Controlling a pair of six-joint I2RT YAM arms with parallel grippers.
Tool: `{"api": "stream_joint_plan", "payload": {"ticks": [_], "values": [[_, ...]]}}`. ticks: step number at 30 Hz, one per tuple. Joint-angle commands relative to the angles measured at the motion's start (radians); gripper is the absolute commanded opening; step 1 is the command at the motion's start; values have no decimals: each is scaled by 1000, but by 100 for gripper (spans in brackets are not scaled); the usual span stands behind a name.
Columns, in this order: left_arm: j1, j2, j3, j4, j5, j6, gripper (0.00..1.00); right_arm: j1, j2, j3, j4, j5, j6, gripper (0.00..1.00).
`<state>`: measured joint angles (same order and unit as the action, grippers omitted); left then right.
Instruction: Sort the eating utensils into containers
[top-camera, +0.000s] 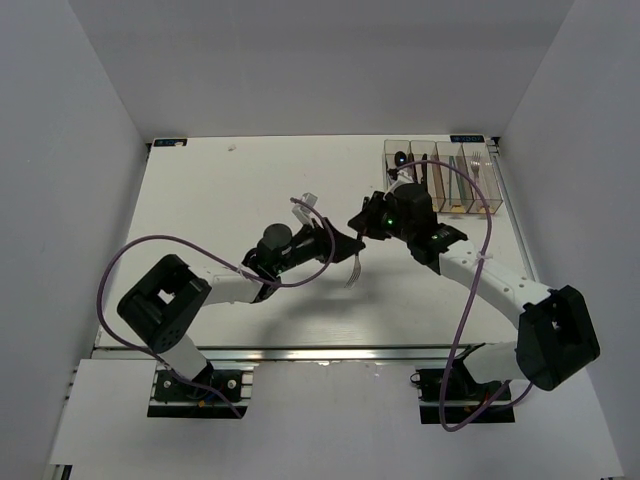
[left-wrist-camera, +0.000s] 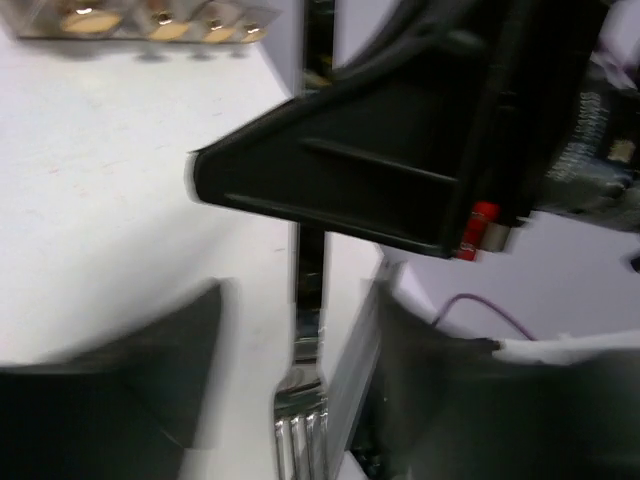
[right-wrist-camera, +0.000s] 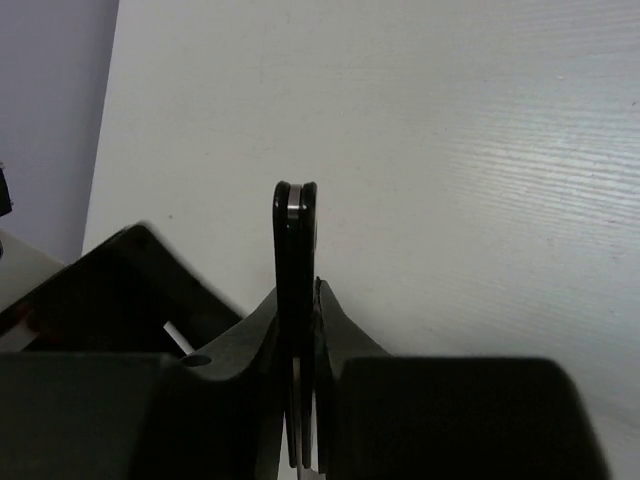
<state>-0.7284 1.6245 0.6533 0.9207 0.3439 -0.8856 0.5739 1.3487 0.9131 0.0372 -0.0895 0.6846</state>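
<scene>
A fork (top-camera: 352, 268) with silver tines and a dark handle hangs tines-down over the table's middle. My right gripper (top-camera: 364, 222) is shut on its handle; in the right wrist view the handle (right-wrist-camera: 296, 225) stands edge-on, pinched between the fingers (right-wrist-camera: 340, 330) of that gripper (right-wrist-camera: 305, 300). My left gripper (top-camera: 340, 243) is open beside it. In the left wrist view the fork (left-wrist-camera: 309, 300) runs between the left gripper's (left-wrist-camera: 290, 400) wide-apart fingers (left-wrist-camera: 120, 380), untouched. The containers (top-camera: 434, 180), a row of four clear bins, stand at the far right with several utensils inside.
A small pale clear piece (top-camera: 303, 205) on the left gripper holds its purple cable. The bins' near ends show in the left wrist view (left-wrist-camera: 150, 22). White walls close the table on three sides. Purple cables loop from both arms.
</scene>
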Motion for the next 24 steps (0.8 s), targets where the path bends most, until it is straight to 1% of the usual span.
{"api": "stream_joint_plan", "payload": {"ticks": [1, 2, 3, 4, 5, 6, 7, 8, 9, 10, 11, 12, 13, 14, 15, 16, 17, 18, 19, 21, 22, 24], "values": [[0, -21, 84, -203, -110, 39, 84, -17, -46, 16, 64, -1, -98, 0], [0, -34, 103, -288, -152, 56, 90, -28, -45, 67, 44, 55, -156, 0], [0, -72, 123, -375, -240, 72, 95, -58, -39, 91, 27, 97, -224, 0], [0, -98, 172, -586, -293, 111, 96, -80, -30, 119, 4, 168, -282, 0], [0, -124, 190, -691, -342, 125, 97, -113, -1, 145, -11, 222, -392, 0], [0, -182, 207, -874, -438, 134, 98, -199, 21, 195, -11, 223, -442, 0], [1, -214, 233, -972, -486, 134, 98, -244, 76, 226, -11, 221, -488, 0], [0, -247, 244, -1058, -528, 134, 98, -290, 111, 262, -14, 258, -581, 0], [0, -279, 249, -1119, -549, 143, 98, -368, 145, 349, -20, 295, -620, 0], [0, -349, 249, -1204, -540, 167, 98, -406, 223, 396, -31, 327, -649, 0], [0, -386, 241, -1230, -516, 181, 98, -448, 263, 447, -36, 382, -667, 0], [0, -423, 233, -1247, -484, 194, 98, -516, 297, 492, -60, 405, -678, 0], [0, -487, 227, -1282, -423, 233, 98, -546, 360, 565, -51, 415, -680, 0], [-2, -515, 227, -1313, -410, 256, 98, -566, 391, 598, -34, 399, -680, 0], [-2, -540, 230, -1345, -413, 276, 98, -625, 423, 628, 22, 392, -680, 0], [-2, -586, 230, -1412, -443, 304, 98, -647, 485, 688, 42, 354, -680, 0], [-2, -606, 229, -1445, -459, 321, 98, -673, 524, 723, 52, 265, -678, 0], [-2, -626, 217, -1465, -464, 341, 98, -710, 559, 769, 43, 263, -680, 0], [-2, -649, 204, -1485, -462, 381, 98, -721, 628, 856, 2, 270, -712, 0], [-2, -698, 175, -1500, -482, 417, 98, -735, 670, 882, 4, 260, -750, 0], [-2, -710, 161, -1496, -487, 427, 98, -737, 696, 882, 39, 267, -798, 0], [-2, -733, 135, -1475, -503, 427, 98, -743, 717, 868, 78, 248, -818, 0]]}}
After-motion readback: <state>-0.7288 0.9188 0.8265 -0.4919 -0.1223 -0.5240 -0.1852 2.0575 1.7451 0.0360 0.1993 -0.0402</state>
